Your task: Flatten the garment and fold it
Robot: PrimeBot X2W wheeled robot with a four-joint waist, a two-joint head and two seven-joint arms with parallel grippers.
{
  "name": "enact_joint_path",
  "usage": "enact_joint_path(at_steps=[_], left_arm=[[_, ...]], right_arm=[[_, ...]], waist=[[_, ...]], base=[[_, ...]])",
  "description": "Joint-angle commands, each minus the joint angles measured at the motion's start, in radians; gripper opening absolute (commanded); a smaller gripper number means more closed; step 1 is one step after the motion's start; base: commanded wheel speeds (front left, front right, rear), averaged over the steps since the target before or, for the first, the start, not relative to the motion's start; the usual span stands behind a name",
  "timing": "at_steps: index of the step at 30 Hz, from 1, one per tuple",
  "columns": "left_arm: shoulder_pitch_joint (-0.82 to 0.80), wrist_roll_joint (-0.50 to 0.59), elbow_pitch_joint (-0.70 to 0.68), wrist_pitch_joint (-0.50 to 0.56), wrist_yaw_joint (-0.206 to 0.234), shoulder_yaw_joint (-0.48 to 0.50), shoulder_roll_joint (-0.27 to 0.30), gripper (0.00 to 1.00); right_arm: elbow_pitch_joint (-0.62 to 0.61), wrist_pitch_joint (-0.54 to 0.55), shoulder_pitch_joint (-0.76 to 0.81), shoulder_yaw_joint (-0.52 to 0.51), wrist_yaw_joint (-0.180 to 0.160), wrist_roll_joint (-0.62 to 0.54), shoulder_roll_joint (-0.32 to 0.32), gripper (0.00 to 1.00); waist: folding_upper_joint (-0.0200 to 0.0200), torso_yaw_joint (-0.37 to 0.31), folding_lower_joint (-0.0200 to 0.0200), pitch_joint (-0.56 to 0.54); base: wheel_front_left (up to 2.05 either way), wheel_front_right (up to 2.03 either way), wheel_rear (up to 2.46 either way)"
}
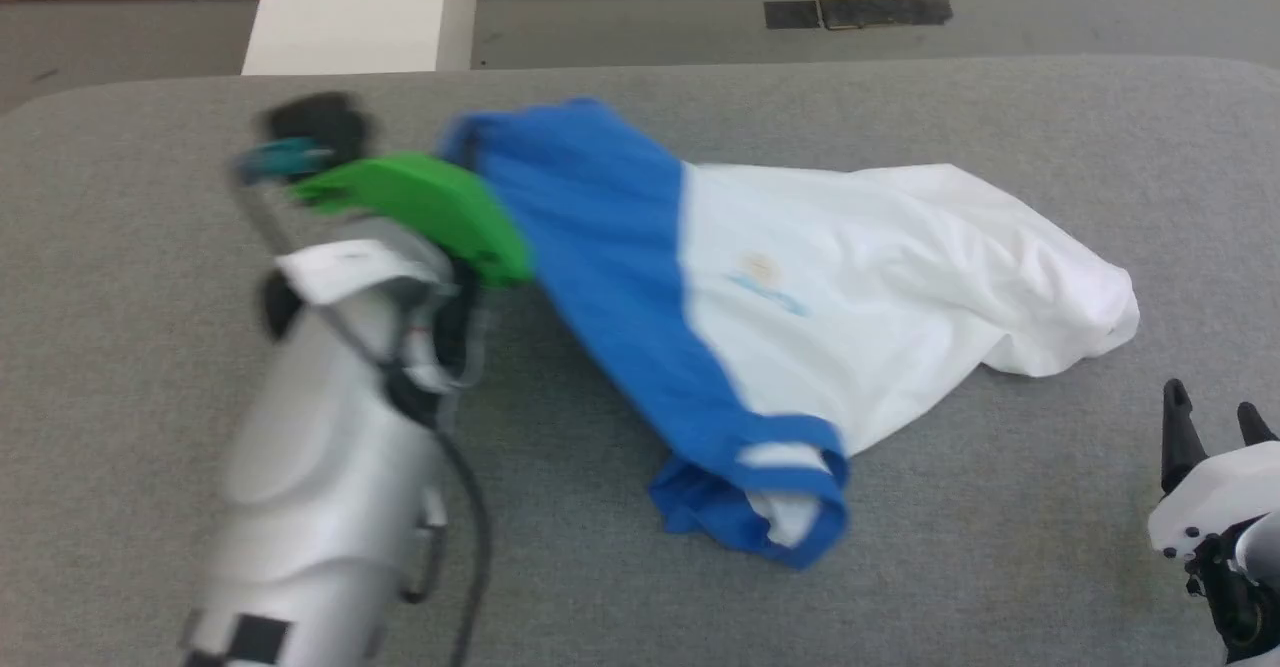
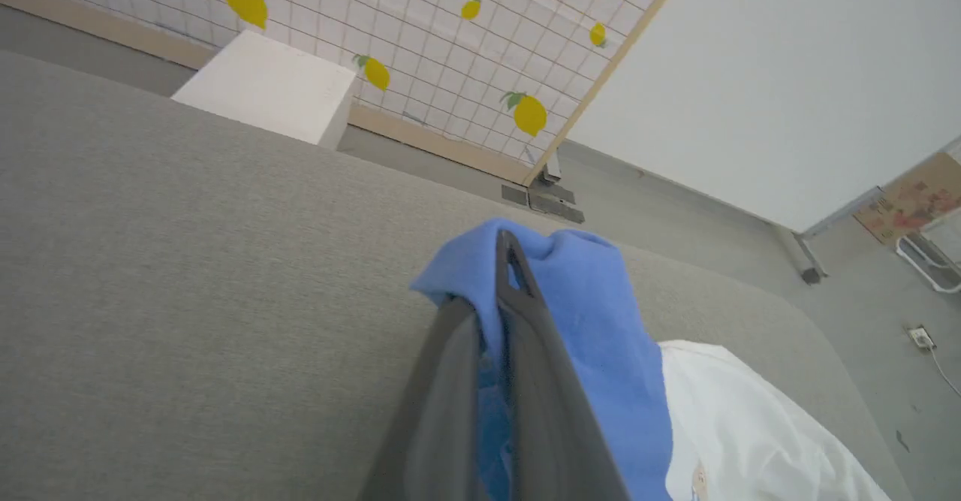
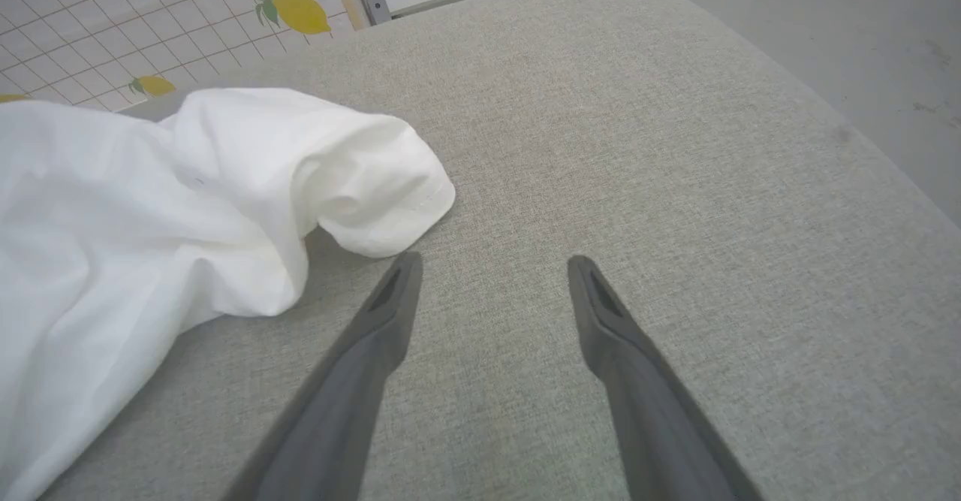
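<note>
A grey cloth-covered table [image 1: 900, 117] takes up most of the head view, with grey floor [image 1: 1050, 7] beyond its far edge. The shirt [image 1: 820, 277] lies rumpled across the middle of the table. Its blue part is toward the robot's left and its white body is bunched toward the right. One blue sleeve [image 1: 760, 497] is crumpled at the near side, and faint light-blue lettering [image 1: 765, 287] shows on the chest. The left arm [image 1: 320, 467], silver and blurred, reaches up from the lower left to the shirt's far blue end.

A white block [image 1: 350, 7] stands on the floor just past the table. In the left wrist view a tiled panel with lemons [image 2: 450, 35] rises behind it.

The left gripper [image 2: 495, 291] has its jaws pressed together on a fold of the blue cloth, which wraps over the fingers [image 2: 525, 351] and is raised off the table.

The right gripper [image 3: 492, 264] is at the lower right of the head view, over bare table and near the white hem [image 3: 375, 185] without touching it. Its jaws are spread wide and hold nothing.
</note>
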Motion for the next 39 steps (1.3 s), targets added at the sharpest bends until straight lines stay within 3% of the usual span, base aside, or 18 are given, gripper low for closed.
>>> enact_joint_path(at_steps=[1, 8, 13, 17, 18, 19, 20, 24, 29, 33, 39], left_arm=[[0.022, -0.015, -0.01, -0.021, 0.023, 0.048, 0.042, 0.0], [0.247, -0.096, -0.102, -0.108, 0.146, 0.311, 0.149, 0.0], [0.425, -0.164, -0.165, -0.187, 0.216, 0.489, 0.13, 0.0], [0.509, -0.178, -0.19, -0.162, 0.229, 0.485, 0.101, 0.0], [0.514, -0.181, -0.194, -0.156, 0.227, 0.48, 0.095, 0.0], [0.517, -0.179, -0.2, -0.16, 0.222, 0.474, 0.092, 0.69], [0.517, -0.169, -0.201, -0.167, 0.213, 0.466, 0.101, 1.0], [0.508, -0.062, -0.238, -0.262, 0.13, 0.387, 0.155, 1.0], [0.551, 0.105, -0.282, -0.426, 0.065, 0.312, 0.191, 1.0], [0.618, 0.217, -0.315, -0.447, 0.027, 0.26, 0.164, 1.0], [0.665, 0.317, -0.35, -0.448, -0.012, 0.258, 0.091, 1.0]], right_arm=[[0.001, -0.006, -0.008, 0.007, -0.001, -0.005, 0.002, 1.0], [0.001, -0.006, 0.003, 0.024, -0.001, -0.011, 0.002, 1.0], [-0.003, -0.004, 0.008, 0.044, -0.001, -0.013, 0.002, 1.0], [-0.003, 0.001, 0.011, 0.055, -0.001, -0.012, 0.002, 1.0], [-0.002, 0.003, 0.012, 0.062, -0.001, -0.013, 0.002, 1.0], [-0.001, 0.004, 0.014, 0.073, -0.001, -0.01, 0.002, 1.0], [0.0, 0.005, 0.014, 0.083, -0.001, -0.008, 0.002, 1.0], [-0.003, 0.004, 0.016, 0.137, -0.001, 0.003, 0.002, 1.0], [-0.022, 0.018, 0.021, 0.242, -0.001, 0.011, 0.002, 1.0], [-0.043, 0.062, 0.023, 0.385, -0.001, 0.016, 0.002, 1.0], [-0.033, 0.188, -0.02, 0.649, -0.001, 0.036, 0.002, 1.0]], waist=[[0.0, 0.019, 0.0, -0.016], [0.0, 0.054, 0.0, -0.029], [0.0, 0.069, 0.0, -0.03], [0.0, 0.088, 0.0, -0.031], [0.0, 0.092, 0.0, -0.033], [0.0, 0.095, 0.0, -0.035], [0.0, 0.098, 0.0, -0.038], [0.0, 0.108, 0.0, -0.058], [0.0, 0.115, 0.0, -0.075], [0.0, 0.128, 0.0, -0.078], [0.0, 0.164, 0.0, -0.065]], base=[[0.0, 0.0, 0.0], [0.0, 0.0, 0.0], [0.0, 0.0, 0.0], [0.0, 0.0, 0.0], [0.0, 0.0, 0.0], [0.0, 0.0, 0.0], [0.0, 0.0, 0.0], [0.0, 0.0, 0.0], [0.0, 0.0, 0.0], [0.0, 0.0, 0.0], [0.0, 0.0, 0.0]])
